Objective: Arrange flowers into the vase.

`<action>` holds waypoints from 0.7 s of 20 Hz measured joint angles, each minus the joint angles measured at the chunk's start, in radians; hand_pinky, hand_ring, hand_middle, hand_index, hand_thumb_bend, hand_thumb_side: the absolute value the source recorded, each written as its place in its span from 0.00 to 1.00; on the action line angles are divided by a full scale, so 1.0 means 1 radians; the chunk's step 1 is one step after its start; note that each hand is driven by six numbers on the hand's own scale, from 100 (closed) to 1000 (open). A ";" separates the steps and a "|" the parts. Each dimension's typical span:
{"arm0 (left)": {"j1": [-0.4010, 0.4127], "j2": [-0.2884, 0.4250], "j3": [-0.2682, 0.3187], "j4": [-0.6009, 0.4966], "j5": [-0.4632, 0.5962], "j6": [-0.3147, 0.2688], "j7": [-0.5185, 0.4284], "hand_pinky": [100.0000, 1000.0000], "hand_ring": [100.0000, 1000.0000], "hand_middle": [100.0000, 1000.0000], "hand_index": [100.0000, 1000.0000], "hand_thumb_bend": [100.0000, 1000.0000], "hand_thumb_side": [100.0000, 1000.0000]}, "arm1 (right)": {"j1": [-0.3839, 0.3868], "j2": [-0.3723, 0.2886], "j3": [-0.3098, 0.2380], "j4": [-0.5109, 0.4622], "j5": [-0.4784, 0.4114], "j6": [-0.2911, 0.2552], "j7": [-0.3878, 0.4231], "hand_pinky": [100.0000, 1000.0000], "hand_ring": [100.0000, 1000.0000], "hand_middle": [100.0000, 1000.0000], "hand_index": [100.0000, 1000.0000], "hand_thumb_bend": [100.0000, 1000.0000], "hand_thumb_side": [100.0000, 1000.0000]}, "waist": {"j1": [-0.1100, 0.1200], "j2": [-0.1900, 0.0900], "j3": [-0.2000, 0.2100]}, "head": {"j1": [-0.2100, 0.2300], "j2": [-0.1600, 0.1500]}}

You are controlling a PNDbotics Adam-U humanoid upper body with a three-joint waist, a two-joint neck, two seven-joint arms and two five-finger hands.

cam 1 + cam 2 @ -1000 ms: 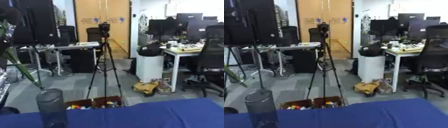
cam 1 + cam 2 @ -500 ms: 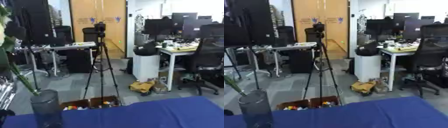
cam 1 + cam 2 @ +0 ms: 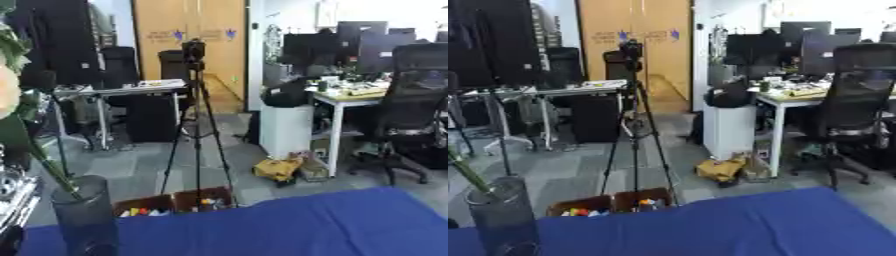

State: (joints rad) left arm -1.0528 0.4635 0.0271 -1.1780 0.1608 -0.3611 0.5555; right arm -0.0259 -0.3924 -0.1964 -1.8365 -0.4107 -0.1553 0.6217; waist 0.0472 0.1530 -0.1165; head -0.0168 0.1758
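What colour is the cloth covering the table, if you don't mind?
The tablecloth is deep blue, plain, clearest in the right eye view.

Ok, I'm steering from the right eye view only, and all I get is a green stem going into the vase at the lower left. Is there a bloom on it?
Observer: Yes. The left eye view shows a pale peach bloom at the left edge, above the vase.
Operator: Any leaves?
Observer: Green leaves above the bloom, near the top left corner.
Operator: Can you see my left hand?
Observer: Yes. It is the silver part at the left edge beside the vase.
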 measured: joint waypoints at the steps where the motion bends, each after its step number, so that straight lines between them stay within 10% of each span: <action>1: 0.001 -0.001 -0.003 0.002 0.001 0.001 -0.001 0.00 0.00 0.00 0.00 0.68 0.29 | 0.000 0.000 0.000 0.000 0.000 0.000 0.000 0.89 0.94 0.47 0.74 0.22 0.49 | 0.000 0.000 0.000 | 0.000 0.000; 14: 0.016 -0.017 -0.017 0.036 0.015 0.081 -0.081 0.00 0.00 0.00 0.00 0.67 0.29 | 0.000 0.000 0.000 0.003 0.002 0.001 0.001 0.89 0.94 0.47 0.74 0.21 0.49 | 0.000 0.000 0.001 | 0.006 0.009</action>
State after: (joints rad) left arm -1.0364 0.4467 0.0099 -1.1422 0.1762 -0.2798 0.4741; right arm -0.0259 -0.3921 -0.1964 -1.8338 -0.4083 -0.1540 0.6230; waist 0.0472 0.1530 -0.1153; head -0.0105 0.1848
